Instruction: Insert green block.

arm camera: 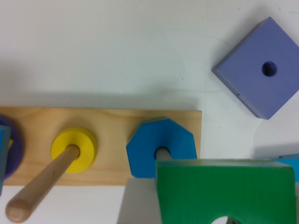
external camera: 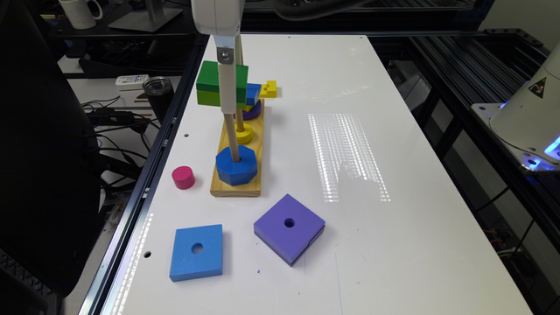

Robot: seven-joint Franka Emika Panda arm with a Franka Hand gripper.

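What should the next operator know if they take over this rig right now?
Gripper: holds the green block in the air over the wooden peg base; the hold is clear, the fingers themselves are not.
Block: near the top of the peg that carries the blue octagon; threaded or not, cannot tell.
Done: block picked up and carried to the pegs.
Left: line its hole up with the peg, lower, release.
Blue square and purple square lie loose on the table.

This looks like a robotics lab: a white worktable point(external camera: 393, 183) sits framed in black aluminium rails point(external camera: 472, 87), with a robot base point(external camera: 531, 118) glowing blue at the exterior view's right. Off the table's other side, tangled cables point(external camera: 109, 118), a monitor stand point(external camera: 146, 15), a white mug point(external camera: 81, 12) and a steel tumbler point(external camera: 158, 94) crowd a desk.
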